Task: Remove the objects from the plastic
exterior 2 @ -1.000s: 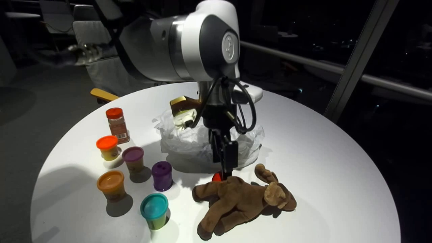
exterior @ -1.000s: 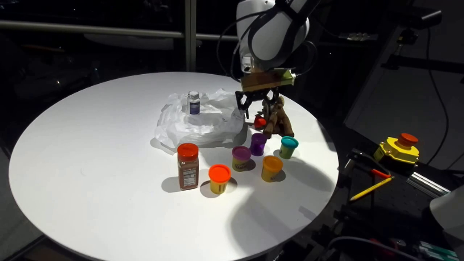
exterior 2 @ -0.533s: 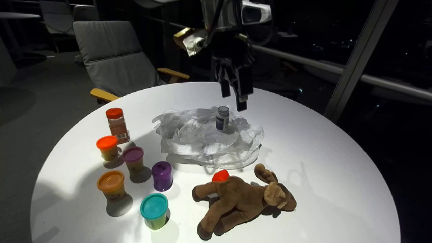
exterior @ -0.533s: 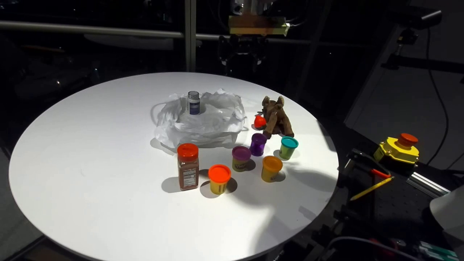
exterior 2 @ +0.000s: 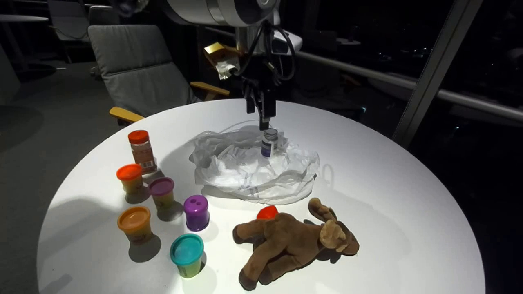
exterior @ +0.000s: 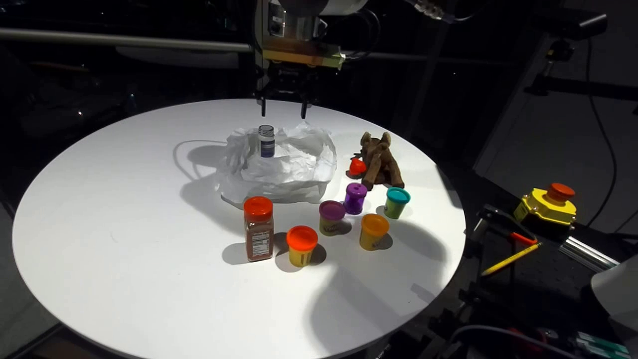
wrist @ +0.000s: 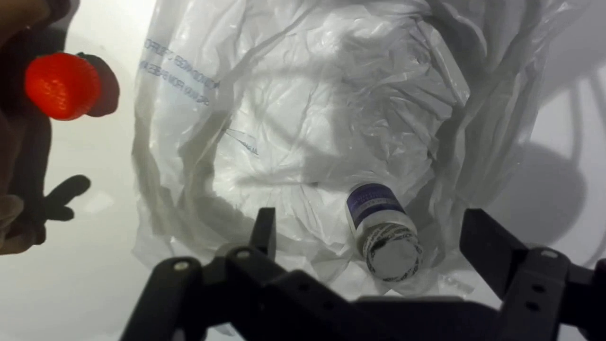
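Pill bottle (wrist: pixel 384 231), not yet removed; gripper (exterior: pixel 283 110) newly overhead

Pill bottle: one, purple label. Upright inside the plastic bag (exterior: pixel 279 187); only item visible there.

Gripper: fingertips (exterior: pixel 263 108) spread, grasping nothing; clear above the bottle in an exterior view.

Change: one second ago, low beside the red strawberry (wrist: pixel 63 86); then raised; now above the bag. Bottle unmoved. Judged meaning: bottle the likely next removal, descent and grasp outstanding.

Red strawberry, probably a toy: on the round table (exterior: pixel 149 239), outside the bag. Unobstructed in the wrist view; partly hidden, in an exterior view, by the brown plush animal (exterior 2: pixel 292 239).

Wrist view alone: bottle seen between the fingertips, ring of print on its seal (wrist: pixel 393 258). Height above the bottle hard to read there.

Both exterior views, absent from the wrist view: four dough tubs (exterior: pixel 374 232), purple container (exterior 2: pixel 197 212), red-lidded seasoning jar (exterior: pixel 259 232).
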